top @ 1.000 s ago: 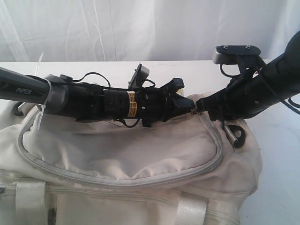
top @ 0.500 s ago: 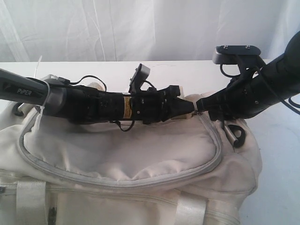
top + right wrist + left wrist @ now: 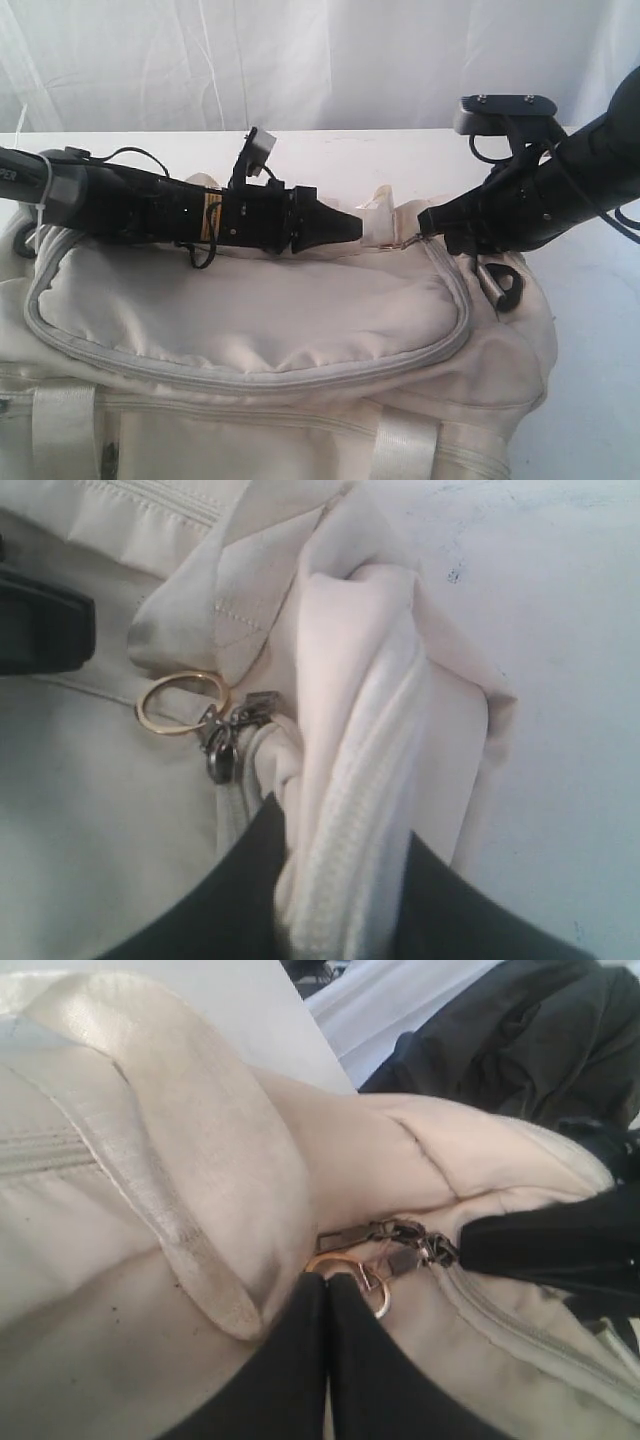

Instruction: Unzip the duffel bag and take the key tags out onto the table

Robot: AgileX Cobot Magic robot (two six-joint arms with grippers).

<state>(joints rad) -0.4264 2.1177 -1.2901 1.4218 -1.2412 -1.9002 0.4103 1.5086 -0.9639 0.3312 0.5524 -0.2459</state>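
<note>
The cream-white duffel bag [image 3: 260,310] fills the near table [image 3: 400,150], its grey zip piping closed round the top panel. My left gripper [image 3: 355,228] lies over the bag's back edge, shut with nothing between its fingers. In the left wrist view its tips [image 3: 326,1280] sit just short of a gold ring [image 3: 383,1303] hanging from the zip slider [image 3: 400,1240]. My right gripper [image 3: 424,222] is shut on a fold of bag fabric and webbing [image 3: 350,780] beside that slider [image 3: 222,750]. The key tags are hidden.
A black strap ring [image 3: 505,290] hangs at the bag's right end under the right arm. Bare white tabletop [image 3: 560,630] lies beyond the bag's end and behind it. White curtain backs the scene. Dark cloth [image 3: 520,1030] shows past the table edge.
My left gripper has drawn back to the left, away from the right gripper and the zip slider. The right arm has held still, and the zip looks unchanged.
</note>
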